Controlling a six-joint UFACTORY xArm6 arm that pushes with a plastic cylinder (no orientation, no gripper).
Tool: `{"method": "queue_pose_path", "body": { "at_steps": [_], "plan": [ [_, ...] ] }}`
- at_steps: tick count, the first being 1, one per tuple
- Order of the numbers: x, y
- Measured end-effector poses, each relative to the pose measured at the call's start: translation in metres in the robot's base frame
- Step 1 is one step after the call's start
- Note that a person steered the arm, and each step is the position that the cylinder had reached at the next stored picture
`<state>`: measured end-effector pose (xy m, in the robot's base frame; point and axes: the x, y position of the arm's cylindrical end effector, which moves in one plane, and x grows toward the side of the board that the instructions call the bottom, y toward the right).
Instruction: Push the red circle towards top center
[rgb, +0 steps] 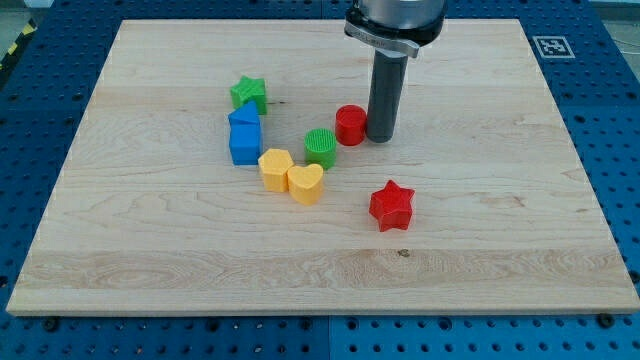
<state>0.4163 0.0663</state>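
- A red star (391, 205) is seen nearest the board's bottom edge.
- The red circle (350, 125) lies mid-board, toward the top edge.
- My tip (381, 138), a jawless rod, is placed touching the circle's right side.

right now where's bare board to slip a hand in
Bare: the view's left edge past the green star, the bottom strip below the red star, and the right side. Crowded: the middle, where my tip sits right of the red circle.

Our tip (383, 137) rests just right of the red circle (350, 125), touching it; the green circle (320, 147) sits farther left.
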Motion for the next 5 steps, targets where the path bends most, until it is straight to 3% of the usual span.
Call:
{"method": "queue_pose_path", "body": {
  "at_steps": [2,5],
  "plan": [
    [0.015,-0.021],
    [0.002,-0.061]
  ]
}}
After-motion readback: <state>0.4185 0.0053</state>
